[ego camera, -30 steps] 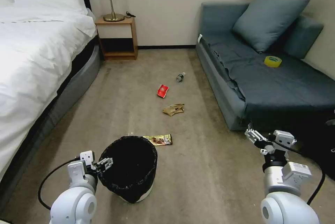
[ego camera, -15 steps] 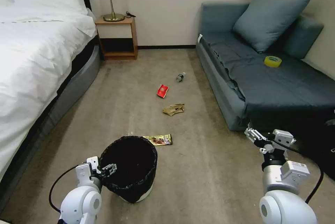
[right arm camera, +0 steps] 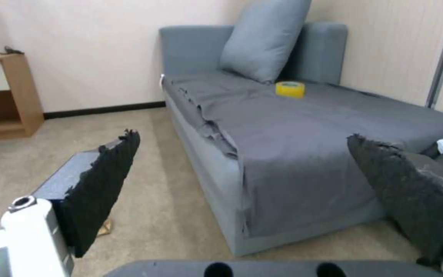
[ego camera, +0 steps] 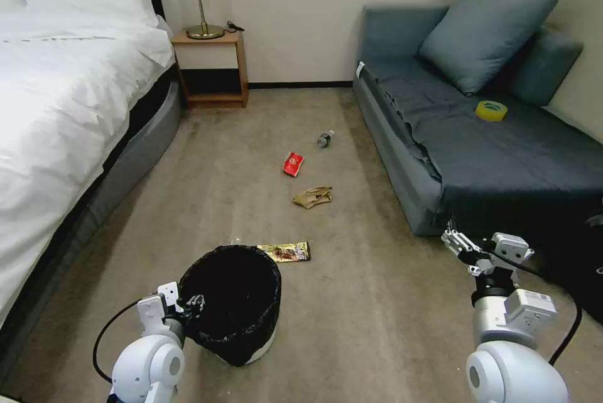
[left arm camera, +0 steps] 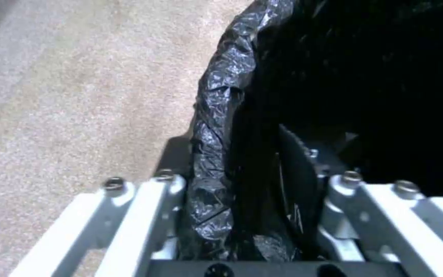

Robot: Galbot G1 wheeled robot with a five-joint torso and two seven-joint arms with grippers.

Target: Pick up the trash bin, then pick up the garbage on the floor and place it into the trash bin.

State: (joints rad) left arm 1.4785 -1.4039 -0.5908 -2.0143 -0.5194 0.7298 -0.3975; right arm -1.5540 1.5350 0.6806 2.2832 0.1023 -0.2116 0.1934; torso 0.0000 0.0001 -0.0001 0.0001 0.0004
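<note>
Left gripper (ego camera: pixel 191 304) lowered and drawn in since a second ago, now straddling the near rim of the trash bin (ego camera: pixel 251 327) (one finger inside the black liner, one outside); bin nudged slightly

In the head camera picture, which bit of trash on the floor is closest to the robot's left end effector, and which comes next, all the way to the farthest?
From the left end effector, which straddles the trash bin rim:
1. Gold-brown wrapper, on the carpet just beyond the bin.
2. Crumpled tan paper, farther up the floor.
3. Red packet, beyond the paper.
4. Small bottle, farthest, near the sofa.
</note>
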